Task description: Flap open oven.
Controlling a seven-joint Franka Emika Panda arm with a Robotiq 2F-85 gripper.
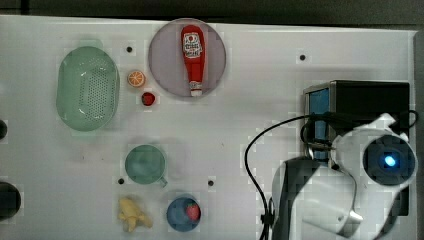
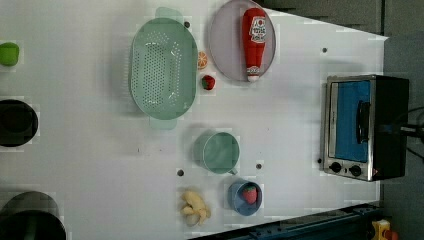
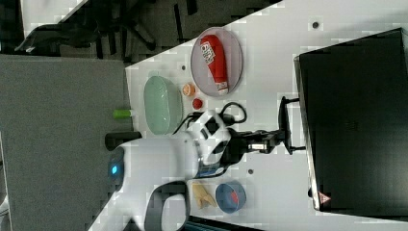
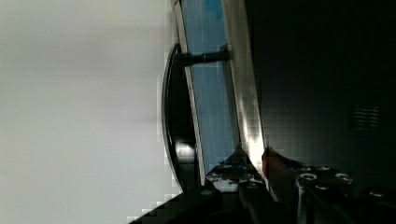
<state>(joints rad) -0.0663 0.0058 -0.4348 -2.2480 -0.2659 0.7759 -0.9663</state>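
The oven [image 1: 370, 97] stands at the top view's right, with its black top [image 3: 356, 120], silver front frame and blue glass door [image 2: 350, 120]. The door lies flat against the frame. Its black bar handle [image 3: 285, 115] juts out in front of the glass [image 4: 210, 93]. My gripper [image 3: 283, 139] reaches down from above and is shut at the oven's top front edge, near one end of the bar. In the wrist view the handle [image 4: 169, 102] runs along the glass and passes under the gripper [image 4: 252, 151]. In the top view the white arm covers part of the oven, with the gripper [image 1: 319, 146] at the door.
A ketchup bottle [image 1: 193, 55] lies on a grey plate [image 1: 165, 70]. A green colander [image 1: 87, 87], green mug [image 1: 145, 164], blue bowl [image 1: 175, 215] and yellow toy [image 1: 132, 214] sit at the top view's left and middle. A black cable [image 1: 248, 160] loops beside the arm.
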